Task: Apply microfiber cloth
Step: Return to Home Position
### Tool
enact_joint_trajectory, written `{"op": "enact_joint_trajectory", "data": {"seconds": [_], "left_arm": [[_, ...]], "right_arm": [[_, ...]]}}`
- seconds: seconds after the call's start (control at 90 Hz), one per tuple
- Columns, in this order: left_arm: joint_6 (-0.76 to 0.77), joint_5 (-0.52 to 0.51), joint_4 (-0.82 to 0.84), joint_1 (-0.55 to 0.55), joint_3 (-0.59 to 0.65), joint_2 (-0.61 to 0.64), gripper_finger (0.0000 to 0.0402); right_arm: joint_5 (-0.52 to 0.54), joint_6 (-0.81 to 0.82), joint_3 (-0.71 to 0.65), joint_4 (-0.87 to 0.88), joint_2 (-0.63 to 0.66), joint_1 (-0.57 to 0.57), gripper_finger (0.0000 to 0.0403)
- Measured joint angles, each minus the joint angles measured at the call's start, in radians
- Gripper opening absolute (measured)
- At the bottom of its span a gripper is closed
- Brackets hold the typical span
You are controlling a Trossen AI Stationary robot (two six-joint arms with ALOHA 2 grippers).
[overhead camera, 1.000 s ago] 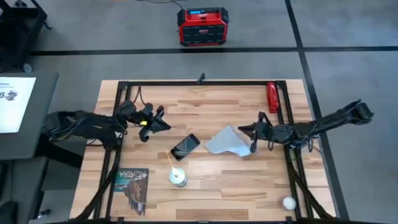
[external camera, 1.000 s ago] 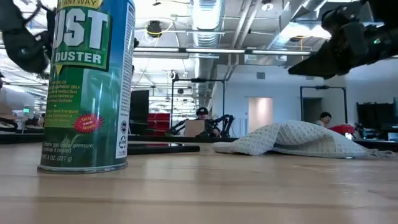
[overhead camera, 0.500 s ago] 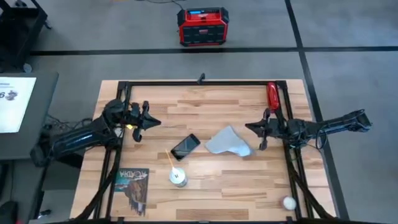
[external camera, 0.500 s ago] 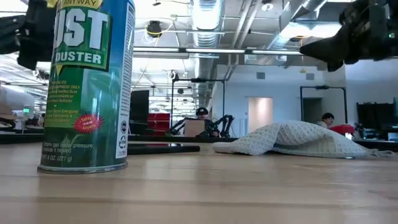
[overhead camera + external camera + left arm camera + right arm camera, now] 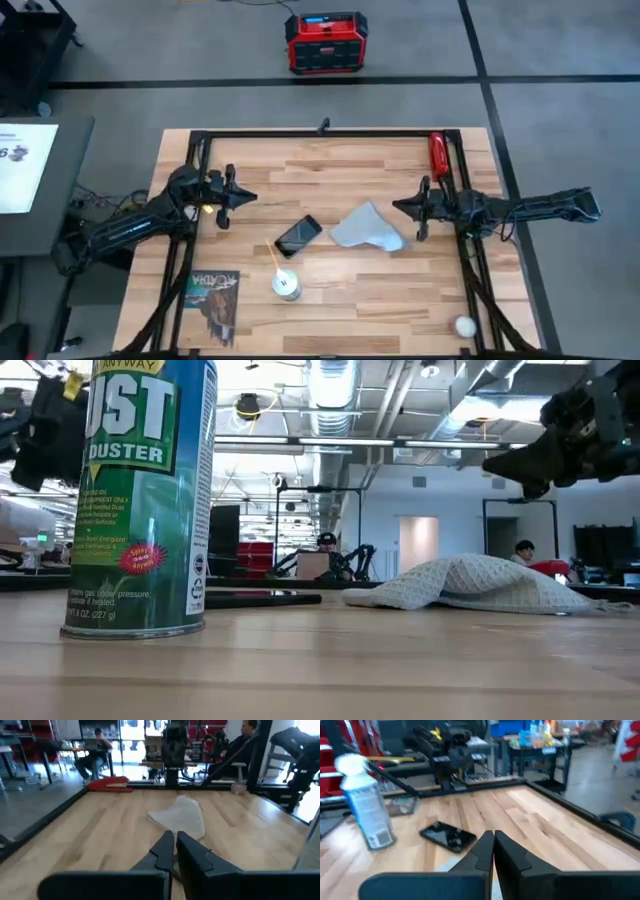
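Two closed, empty items, left tool [image 5: 224,197] and right tool [image 5: 421,208], flanked the cloth [image 5: 365,229]; homing called for clearance above the table [image 5: 330,170].

left arm [image 5: 130,225] low and bent, left gripper [image 5: 240,195] pointing inward, fingers [image 5: 162,851] pressed together, right arm [image 5: 530,208] stretched out level, right gripper [image 5: 402,207] pointing inward, closed too
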State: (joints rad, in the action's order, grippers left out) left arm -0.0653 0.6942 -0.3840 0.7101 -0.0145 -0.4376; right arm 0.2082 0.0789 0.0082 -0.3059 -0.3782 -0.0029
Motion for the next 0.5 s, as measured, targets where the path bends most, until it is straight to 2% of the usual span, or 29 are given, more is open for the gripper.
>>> {"op": "enact_joint_trajectory", "data": {"seconds": [0.133,0.333,0.5], "left_arm": [[-0.015,0.023,0.042,0.019,0.001,0.062,0.0000],[-0.058,0.034,0.304,0.043,0.004,0.211,0.0000],[-0.030,0.025,0.308,0.042,0.006,0.304,0.0000]], "right_arm": [[-0.002,-0.004,0.000,0.015,0.001,-0.004,0.0000],[-0.001,-0.005,-0.001,0.090,0.035,-0.005,0.0000],[0.002,0.005,-0.002,0.187,0.088,-0.007,0.0000]]}}
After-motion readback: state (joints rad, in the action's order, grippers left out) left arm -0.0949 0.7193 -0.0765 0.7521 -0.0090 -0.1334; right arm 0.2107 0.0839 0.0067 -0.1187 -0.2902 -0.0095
